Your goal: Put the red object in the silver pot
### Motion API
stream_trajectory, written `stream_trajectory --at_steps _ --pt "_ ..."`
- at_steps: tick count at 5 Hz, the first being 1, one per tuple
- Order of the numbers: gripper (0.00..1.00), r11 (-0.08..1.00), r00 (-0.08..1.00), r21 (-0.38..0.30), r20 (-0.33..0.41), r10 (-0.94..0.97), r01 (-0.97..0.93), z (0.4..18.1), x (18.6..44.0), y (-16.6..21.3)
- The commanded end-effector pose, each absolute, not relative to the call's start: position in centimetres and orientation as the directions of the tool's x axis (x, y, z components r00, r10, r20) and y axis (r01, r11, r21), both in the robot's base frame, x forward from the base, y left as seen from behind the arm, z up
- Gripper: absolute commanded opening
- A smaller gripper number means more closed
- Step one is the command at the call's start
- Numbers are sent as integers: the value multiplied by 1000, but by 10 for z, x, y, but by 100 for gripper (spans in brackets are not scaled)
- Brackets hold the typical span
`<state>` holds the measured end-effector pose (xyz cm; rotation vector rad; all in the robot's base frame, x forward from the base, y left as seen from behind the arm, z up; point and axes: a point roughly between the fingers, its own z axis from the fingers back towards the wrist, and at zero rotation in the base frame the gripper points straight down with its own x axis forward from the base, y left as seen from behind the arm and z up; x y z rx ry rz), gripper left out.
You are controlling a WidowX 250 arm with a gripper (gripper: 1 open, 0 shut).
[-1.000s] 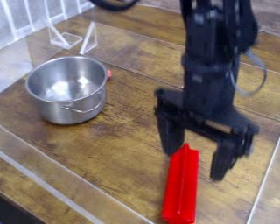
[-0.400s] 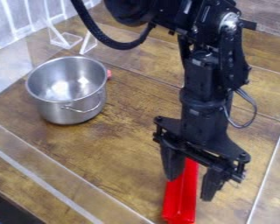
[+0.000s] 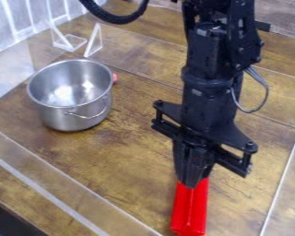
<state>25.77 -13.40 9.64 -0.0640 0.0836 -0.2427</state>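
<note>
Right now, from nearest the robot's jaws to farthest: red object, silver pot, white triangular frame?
1. red object, under the jaws at its upper end.
2. silver pot, off to the left.
3. white triangular frame, back left, beyond the pot.

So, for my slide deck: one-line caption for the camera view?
Fingers closed above the red object's end on the wooden table; silver pot stands apart at left.

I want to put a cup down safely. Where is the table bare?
Bare wood lies between the pot and the gripper, and in front of the pot toward the near table edge. It is crowded at the lower right, where the gripper is shut above the red bar.
</note>
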Motion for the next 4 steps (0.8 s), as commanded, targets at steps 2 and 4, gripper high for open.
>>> stream_trajectory --at_steps 2,4 --pt "0 990 989 -13 35 -143 143 160 268 -98" --pt "100 980 979 -18 53 -196 197 144 273 -115"
